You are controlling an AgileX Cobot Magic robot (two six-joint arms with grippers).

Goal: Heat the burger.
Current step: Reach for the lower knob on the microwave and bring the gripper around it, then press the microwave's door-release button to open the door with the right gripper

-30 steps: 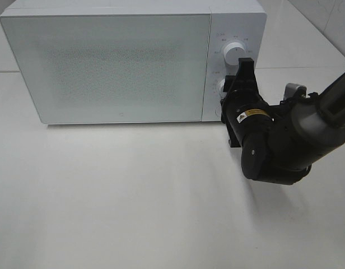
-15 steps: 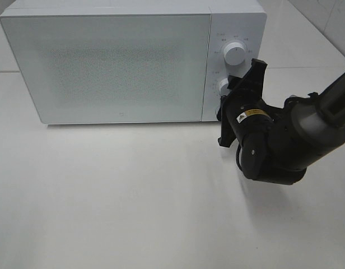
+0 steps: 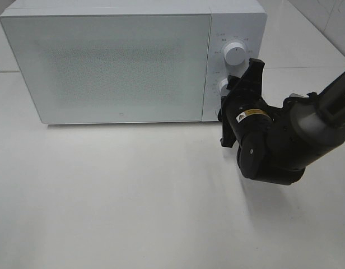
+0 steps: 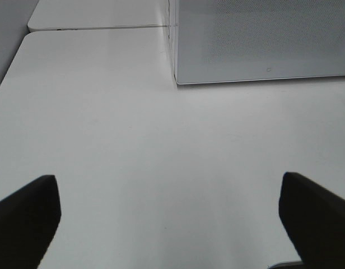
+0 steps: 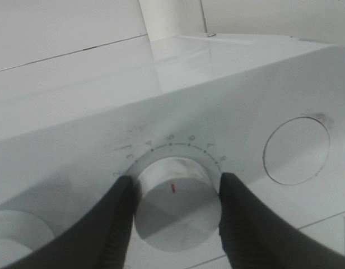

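White table (image 3: 133, 196): runs under both arms and fills the gap between the left jaws. White microwave (image 3: 133, 64): stands on it, ahead of both pairs of jaws; its door (image 3: 105, 67) is shut, and the dotted panel shows nothing behind it. Burger: not visible in any view, so I cannot tell where it sits relative to either gripper. Right arm (image 3: 295, 134): black, reaches in to the control strip beside the door. Right gripper (image 3: 231, 92): pressed up to that strip, body tilted. The wrist view shows its two dark fingers (image 5: 119, 224) set on opposite sides of the lower dial (image 3: 222, 85), touching its rim, so the jaws are closed around this knob and gripping it. Upper dial (image 3: 234, 52): just outside the jaws, clear of them. Flat round button (image 5: 295, 150): set in the panel outside one finger, not touched. Printed numerals (image 5: 169, 139): arc around the held dial, beyond the fingertips. Small red index mark (image 5: 173, 189): on the dial face, midway between the fingers. Left gripper (image 4: 169, 218): out of the overhead view; in its own camera the fingers (image 4: 24, 218) stand spread wide over bare table, nothing held, with the microwave's near corner well ahead of the tips.
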